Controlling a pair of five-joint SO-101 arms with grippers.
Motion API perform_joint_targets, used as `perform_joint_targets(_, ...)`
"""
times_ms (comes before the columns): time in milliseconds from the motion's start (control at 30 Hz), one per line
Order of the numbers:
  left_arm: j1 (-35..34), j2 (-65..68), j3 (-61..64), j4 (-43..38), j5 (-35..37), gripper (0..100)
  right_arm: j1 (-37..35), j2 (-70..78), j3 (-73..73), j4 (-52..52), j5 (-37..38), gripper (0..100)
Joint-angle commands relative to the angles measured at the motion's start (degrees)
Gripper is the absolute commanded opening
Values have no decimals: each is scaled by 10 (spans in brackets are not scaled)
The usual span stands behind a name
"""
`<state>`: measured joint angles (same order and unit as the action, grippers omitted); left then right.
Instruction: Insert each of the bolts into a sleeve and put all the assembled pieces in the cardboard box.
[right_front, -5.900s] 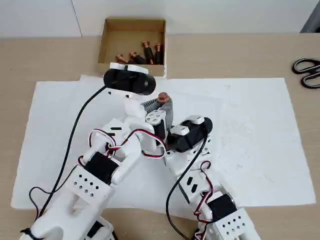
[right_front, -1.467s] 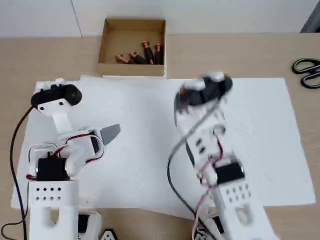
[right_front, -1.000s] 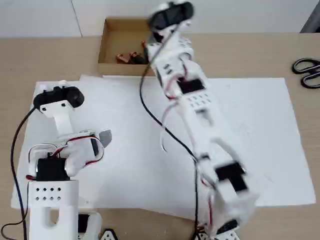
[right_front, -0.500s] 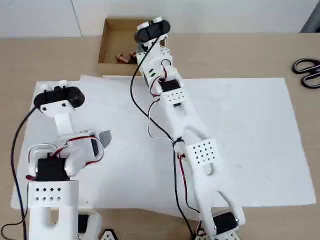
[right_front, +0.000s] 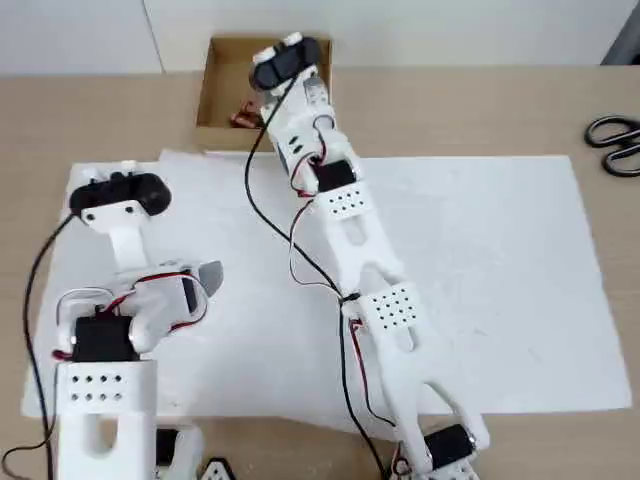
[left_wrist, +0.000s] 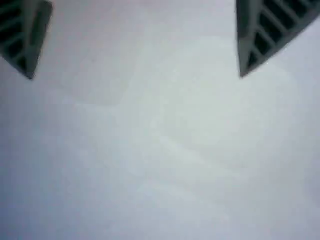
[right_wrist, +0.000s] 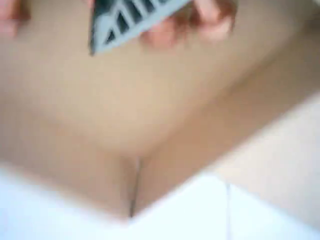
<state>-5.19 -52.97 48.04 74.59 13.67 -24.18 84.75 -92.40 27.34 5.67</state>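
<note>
The cardboard box (right_front: 222, 72) stands at the table's far edge, with copper-and-black assembled pieces (right_front: 242, 117) lying along its near wall. My right arm (right_front: 345, 205) stretches across the paper, and its wrist (right_front: 289, 60) hangs over the box's right half, hiding whatever is below. In the right wrist view my right gripper (right_wrist: 131, 19) hovers just above the box floor (right_wrist: 100, 100), near an inner corner, with blurred copper pieces (right_wrist: 212, 17) behind it. My left gripper (right_front: 207, 277) rests folded back at the left; in its own view it (left_wrist: 135, 75) is open over bare white paper.
A large white paper sheet (right_front: 480, 230) covers the middle of the wooden table (right_front: 470, 105). Black-handled scissors (right_front: 612, 143) lie at the far right edge. The left arm's base (right_front: 100, 400) stands at the near left.
The right arm swung from the middle of the paper out to the box and shifted a little left over it. The left arm pulled back to the left earlier and has since stayed still.
</note>
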Motion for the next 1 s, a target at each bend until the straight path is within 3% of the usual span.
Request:
perform_joint_targets(0,-1,-13,-23,1,-24,245,5,-22,-40,24,8,199)
perform_joint_targets(167,-4,-14,-36,4,-30,245,18,-104,-40,80,9,199)
perform_joint_targets(367,-5,-14,-133,62,-30,245,25,-258,-40,214,7,199)
perform_joint_targets(800,-5,-14,-307,208,-55,244,4,-647,-40,684,7,199)
perform_joint_targets(967,-4,-72,-339,243,-111,243,-17,-802,-37,695,6,199)
